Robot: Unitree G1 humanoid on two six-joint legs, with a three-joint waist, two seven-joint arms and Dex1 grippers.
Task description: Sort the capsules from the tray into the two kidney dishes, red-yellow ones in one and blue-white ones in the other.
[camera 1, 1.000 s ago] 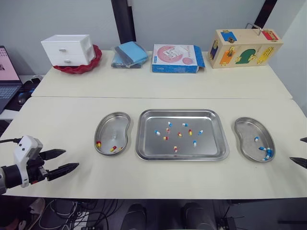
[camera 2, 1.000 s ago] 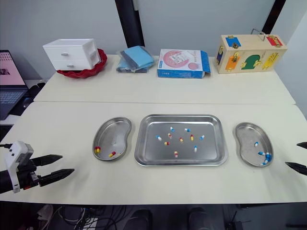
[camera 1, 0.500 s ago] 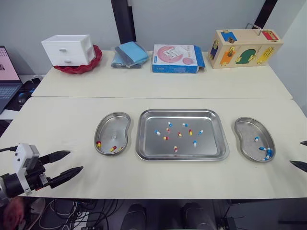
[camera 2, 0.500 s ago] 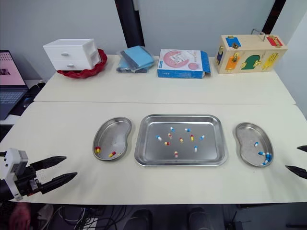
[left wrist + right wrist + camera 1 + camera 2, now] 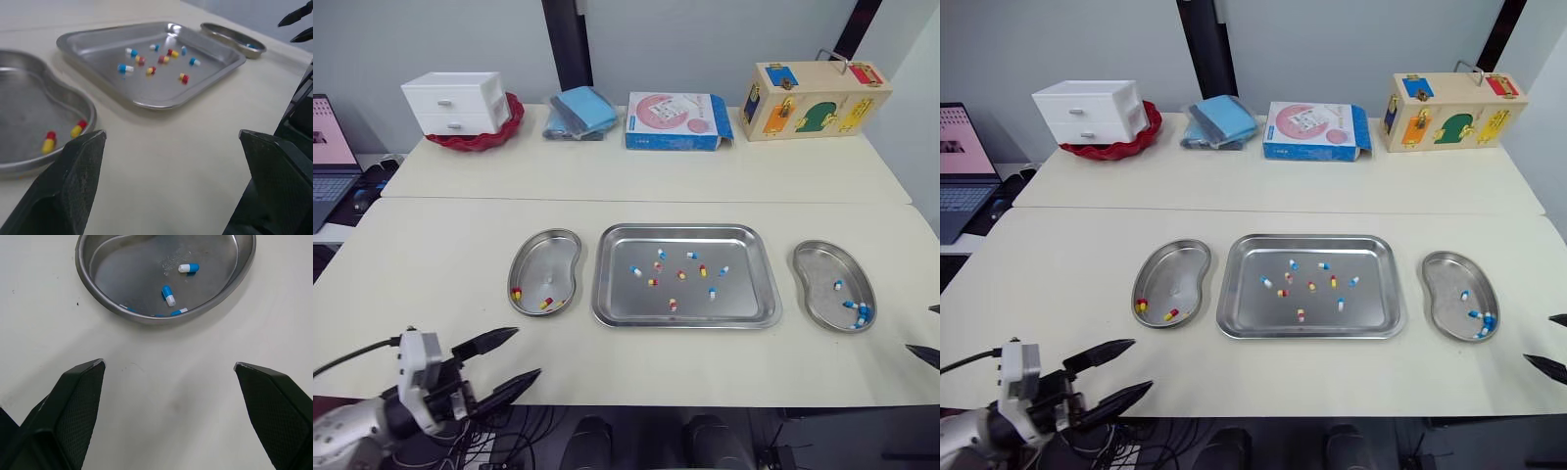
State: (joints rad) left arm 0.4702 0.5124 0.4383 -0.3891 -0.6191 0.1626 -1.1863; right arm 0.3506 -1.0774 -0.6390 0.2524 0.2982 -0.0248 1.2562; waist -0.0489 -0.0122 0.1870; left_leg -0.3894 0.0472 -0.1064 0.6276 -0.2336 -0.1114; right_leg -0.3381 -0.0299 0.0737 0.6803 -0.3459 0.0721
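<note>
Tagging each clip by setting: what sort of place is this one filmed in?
Likely a robot test lab staged as a clinic bench: steel tray of capsules between two kidney dishes, laptop alongside, wooden latch box behind.

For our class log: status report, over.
Left gripper open, empty. Right gripper open, empty. Mixed capsules in tray; red-yellow dish and blue-white dish part-filled. Nothing blocking.

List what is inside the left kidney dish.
Red-yellow capsules lie near the front rim of the left kidney dish; no blue-white ones. Nothing covers it.
</note>
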